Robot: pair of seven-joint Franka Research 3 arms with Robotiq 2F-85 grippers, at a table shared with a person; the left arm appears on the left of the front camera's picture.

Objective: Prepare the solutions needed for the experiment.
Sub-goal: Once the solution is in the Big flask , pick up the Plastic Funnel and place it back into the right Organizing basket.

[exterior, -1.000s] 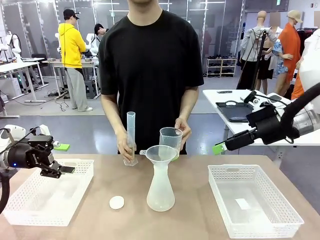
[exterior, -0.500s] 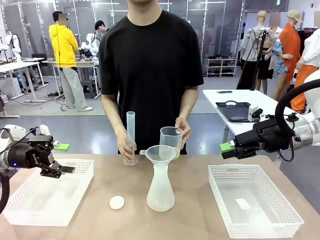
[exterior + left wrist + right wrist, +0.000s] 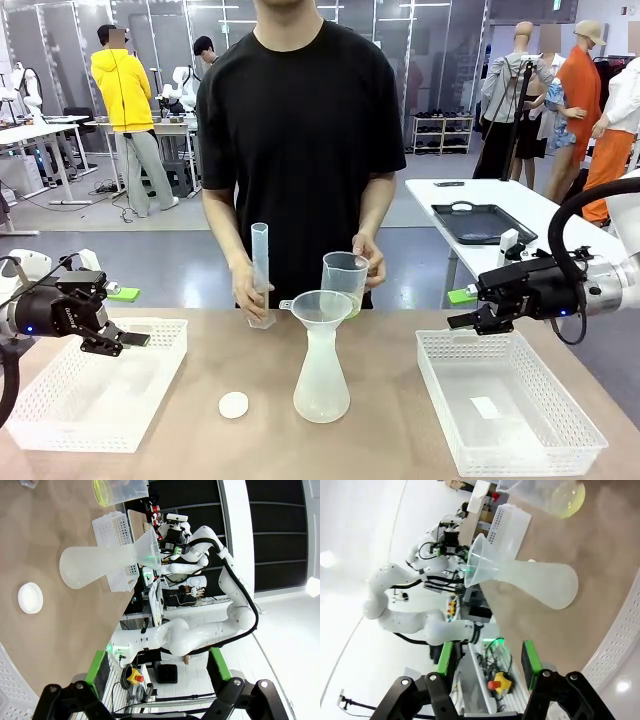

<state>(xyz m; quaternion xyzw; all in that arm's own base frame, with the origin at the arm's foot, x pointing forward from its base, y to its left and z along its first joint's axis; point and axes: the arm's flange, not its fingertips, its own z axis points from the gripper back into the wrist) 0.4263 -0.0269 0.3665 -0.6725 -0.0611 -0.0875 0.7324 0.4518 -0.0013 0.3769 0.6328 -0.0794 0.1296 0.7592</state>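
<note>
A frosted conical flask (image 3: 321, 372) stands mid-table with a clear funnel (image 3: 322, 303) in its neck. Behind it the person holds a tall graduated cylinder (image 3: 261, 268) upright on the table with one hand and a clear beaker (image 3: 343, 279) with the other. A little pale yellow-green solution (image 3: 568, 501) lies in the beaker's bottom. I cannot make out any liquid inside the flask. My left gripper (image 3: 128, 318) hovers open over the left basket, nothing between its fingers. My right gripper (image 3: 458, 308) stands open above the right basket's far left corner, also holding nothing.
A white basket (image 3: 60, 425) sits at the left and another white basket (image 3: 575, 440) at the right, with a scrap of paper inside. A small white round cap (image 3: 233, 404) lies left of the flask. Bare table runs along the front edge.
My right arm has swung down and drawn back to the right, bringing its gripper low over the right basket's corner. The left arm and the person's hands have stayed put.
</note>
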